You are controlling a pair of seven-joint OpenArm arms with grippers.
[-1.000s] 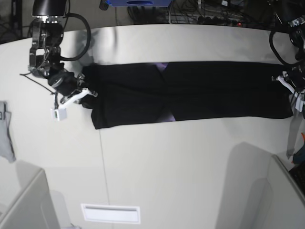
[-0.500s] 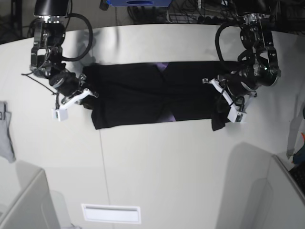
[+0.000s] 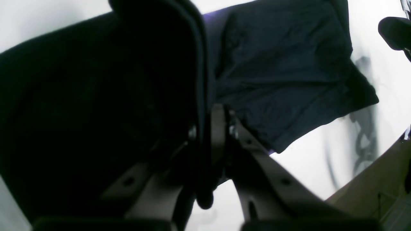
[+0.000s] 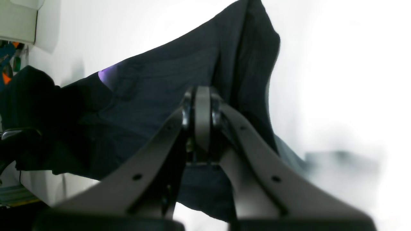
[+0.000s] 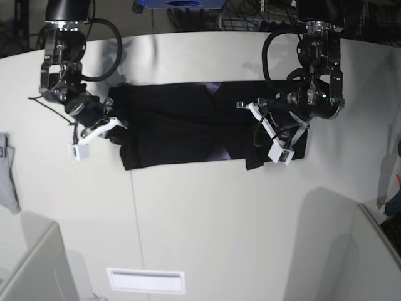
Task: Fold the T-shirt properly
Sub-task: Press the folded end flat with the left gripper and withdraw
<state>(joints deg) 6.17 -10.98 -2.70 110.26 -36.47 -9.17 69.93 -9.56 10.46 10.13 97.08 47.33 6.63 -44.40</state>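
Note:
The black T-shirt point(image 5: 175, 132) lies in a long band across the white table point(image 5: 207, 213), with purple patches at the middle of its long edges. My left gripper point(image 5: 258, 128) is shut on the shirt's right end and holds it doubled back over the shirt's middle. In the left wrist view the gripper point(image 3: 215, 112) pinches a hanging fold of black cloth point(image 3: 96, 112). My right gripper point(image 5: 114, 122) is at the shirt's left edge. In the right wrist view it point(image 4: 200, 96) is shut on the cloth point(image 4: 160, 83).
A small grey cloth item point(image 5: 7, 172) lies at the table's left edge. A white rectangular label point(image 5: 145, 280) sits near the front. Grey partition corners rise at the front left point(image 5: 31, 269) and front right point(image 5: 369, 257). Cables run behind the table.
My left gripper has moved left from the far right, carrying the shirt's right end over the shirt, so the band is much shorter. My right arm has not moved.

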